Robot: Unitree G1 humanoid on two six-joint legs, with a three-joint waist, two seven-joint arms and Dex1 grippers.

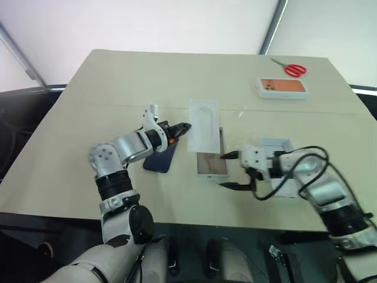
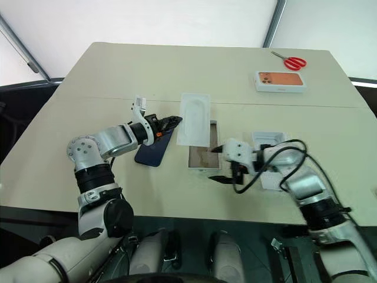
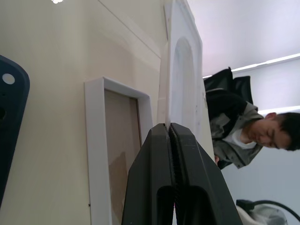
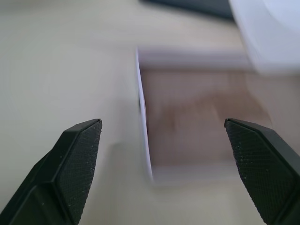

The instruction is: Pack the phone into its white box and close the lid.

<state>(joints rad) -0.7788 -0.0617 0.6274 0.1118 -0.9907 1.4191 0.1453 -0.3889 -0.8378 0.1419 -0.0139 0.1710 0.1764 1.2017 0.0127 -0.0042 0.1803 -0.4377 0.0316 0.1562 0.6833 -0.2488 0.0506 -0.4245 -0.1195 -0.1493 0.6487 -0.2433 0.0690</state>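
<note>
Phone (image 1: 160, 159) lies flat on the table (image 1: 118, 82), at nine o'clock from the white box (image 1: 211, 160) and partly under your left arm, camera holes showing. Your left gripper (image 1: 184, 127) has its jaws pinched together on the edge of the thin white insert tray (image 1: 202, 125), holding it tilted over the box's far end. Your right gripper (image 1: 228, 170) stands with jaws wide apart at the box's three o'clock side, holding nothing. The lid (image 1: 277, 148) sits beyond that right wrist. Expect the phone to be stiff, dense and slick; I'd take it across its long edges near the middle, lifting one edge first, since it sits flush with the tabletop.
</note>
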